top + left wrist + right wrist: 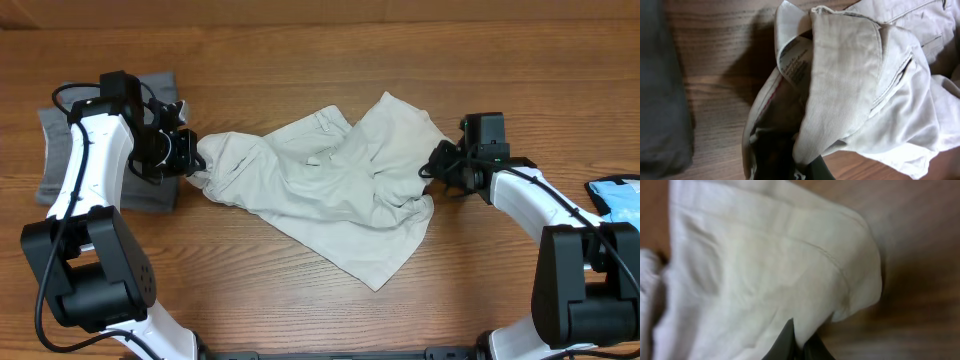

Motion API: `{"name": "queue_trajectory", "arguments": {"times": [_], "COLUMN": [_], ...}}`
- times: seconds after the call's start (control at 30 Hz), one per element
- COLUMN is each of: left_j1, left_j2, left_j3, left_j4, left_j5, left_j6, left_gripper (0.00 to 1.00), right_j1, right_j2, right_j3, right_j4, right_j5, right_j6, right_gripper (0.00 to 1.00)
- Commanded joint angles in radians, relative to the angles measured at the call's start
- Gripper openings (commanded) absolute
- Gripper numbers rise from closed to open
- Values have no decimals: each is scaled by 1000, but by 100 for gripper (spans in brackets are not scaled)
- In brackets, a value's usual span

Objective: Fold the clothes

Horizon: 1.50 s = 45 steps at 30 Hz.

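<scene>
A: We are gripping the beige shorts at both ends. Our left pincer is clamped fully shut on a bunched wad at the waistband end. Our right pincer is closed tight on a thin edge of 1 leg. The shorts are lying crumpled in the middle of the tabletop, between our 2 arms.

B: We are worrying about that left grip. We are probably pinching several layers there, with the care label turned outward. Pulling may be dragging the whole heap instead of spreading it.

A: The right bite is looking shallow too. Under tension that edge could be slipping out, and 1 side would be dropping back into wrinkles.

B: We are also working just beside the grey garment. Swinging the left arm outward, we are risking catching it and dragging it along.
</scene>
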<state>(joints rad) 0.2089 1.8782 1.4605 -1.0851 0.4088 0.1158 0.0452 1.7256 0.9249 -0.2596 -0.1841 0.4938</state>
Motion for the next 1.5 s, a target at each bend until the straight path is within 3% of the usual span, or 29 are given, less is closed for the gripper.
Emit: {"name": "queue_trajectory", "arguments": {"times": [0.0,0.13,0.37,0.4,0.5,0.53,0.57,0.83,0.93,1.03,1.17,1.47], "left_j1": [-9,-10,-18,-22,-35,-36,-38,-40,-40,-40,-40,-40], "left_j2": [-23,-24,-24,-24,-24,-24,-24,-24,-24,-24,-24,-24], "left_j3": [14,15,15,15,15,15,14,14,14,15,15,15], "left_j4": [-7,-12,-14,-14,-13,-11,-12,-11,-11,-11,-15,-23], "left_j5": [37,37,37,37,37,37,37,37,37,37,37,37], "left_j6": [31,31,42,42,43,43,43,46,45,45,45,45], "left_gripper": [4,4,4,4,4,4,4,5,5,5,5,6], "right_j1": [-31,-105,-219,-231,-260,-269,-278,-305,-294,-261,-201,-93], "right_j2": [-6,-6,-6,-6,-6,-6,-6,16,38,60,61,61], "right_j3": [34,182,522,547,570,570,569,568,559,511,381,104], "right_j4": [90,124,-21,-35,-77,-108,-156,-636,-823,-931,-964,-895], "right_j5": [8,7,8,7,7,8,8,14,-4,-9,-75,-159], "right_j6": [-41,-56,-109,-119,-154,-156,-159,-182,-174,-173,-193,-176], "right_gripper": [4,4,4,10,82,98,100,100,92,91,84,84]}}
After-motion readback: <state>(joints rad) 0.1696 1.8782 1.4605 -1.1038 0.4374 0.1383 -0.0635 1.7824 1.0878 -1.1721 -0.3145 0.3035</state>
